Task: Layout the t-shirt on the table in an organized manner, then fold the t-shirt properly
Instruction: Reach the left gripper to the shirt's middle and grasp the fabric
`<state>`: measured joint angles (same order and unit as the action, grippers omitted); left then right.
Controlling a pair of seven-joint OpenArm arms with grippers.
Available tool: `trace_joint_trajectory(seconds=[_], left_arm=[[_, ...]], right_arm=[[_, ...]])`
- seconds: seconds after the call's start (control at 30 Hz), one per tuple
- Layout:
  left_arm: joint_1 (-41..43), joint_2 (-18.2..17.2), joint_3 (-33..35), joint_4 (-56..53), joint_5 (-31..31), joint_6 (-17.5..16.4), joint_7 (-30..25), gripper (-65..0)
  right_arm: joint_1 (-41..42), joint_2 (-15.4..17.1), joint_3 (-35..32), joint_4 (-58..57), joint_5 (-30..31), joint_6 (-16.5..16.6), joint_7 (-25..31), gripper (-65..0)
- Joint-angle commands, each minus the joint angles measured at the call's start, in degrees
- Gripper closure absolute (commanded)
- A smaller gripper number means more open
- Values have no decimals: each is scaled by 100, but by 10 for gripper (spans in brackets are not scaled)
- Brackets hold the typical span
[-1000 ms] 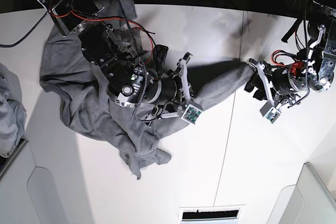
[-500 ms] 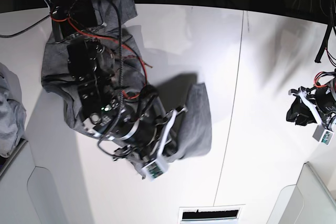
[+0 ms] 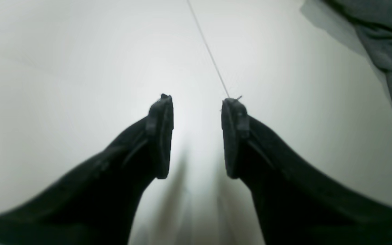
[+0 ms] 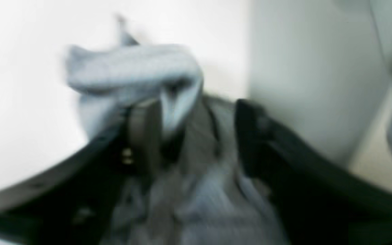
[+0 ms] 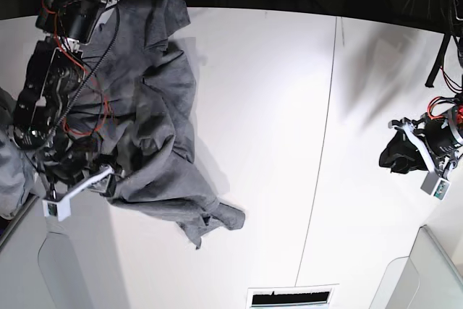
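Grey cotton t-shirt (image 5: 148,113) is bunched in a crumpled heap on the base view's left part of the worktop (image 5: 289,106), one twisted corner trailing toward the near edge. Not laid out yet, so I'd say we're at the spreading stage, folding not started.

Right gripper (image 4: 192,136) sits at the heap's near-left edge. Wrist view is badly blurred, but the jaws stand apart with cloth lying between them and a pale fold draped over one finger (image 4: 141,132). Can't tell if anything is actually pinched; it looks more like a release than a hold.

Left gripper (image 3: 196,136) hangs over bare worktop, well apart from the shirt, jaws parted and holding nothing. Only a bit of shirt shows at its wrist view's upper right. The thin seam line (image 3: 209,51) runs right up to one fingertip. It's not parked there but on the move.

Pale bluish-grey cloth (image 5: 11,157) lies at the base view's far left edge, beside the right arm. Risk: grabbing it by mistake.
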<state>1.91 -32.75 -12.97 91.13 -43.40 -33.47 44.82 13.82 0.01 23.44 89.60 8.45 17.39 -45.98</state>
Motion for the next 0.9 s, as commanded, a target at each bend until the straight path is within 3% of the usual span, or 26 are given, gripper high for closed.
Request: trace_joint_trajectory(seconds=[0.0,0.13,0.23,0.33,0.4,0.5,0.67,0.87], left_arm=[[-76,-46,-35,90,-98,-28,-81,-260],[-61,162,223,90,-229,-186,-55,-260],[-83,323,791,90,-310,-284,-66,-260],[-118,660,1528,90,-118,-282,-227,-262],[-149,981,1980,90,282,-267,-476,-312],[-282,1480,2546,87,874,-138,-791,-370],[-728,2170,3095,-63,1873,568,-1255,-370],[-1488,2852,3637,-1246,2542,960,-1344,-369]], right_arm=[[-2,13,107,87,229,26,120,-390],[-549,13,457,87,728,31,201,-390],[-868,13,627,87,992,44,243,-388],[-1119,11,713,105,1414,365,240,-388],[-1244,13,719,109,1648,608,236,-388],[-1333,-4,719,114,1705,651,208,-388],[-1456,-2,719,111,1451,658,177,-388],[-1845,-2,719,111,1366,730,160,-388]])
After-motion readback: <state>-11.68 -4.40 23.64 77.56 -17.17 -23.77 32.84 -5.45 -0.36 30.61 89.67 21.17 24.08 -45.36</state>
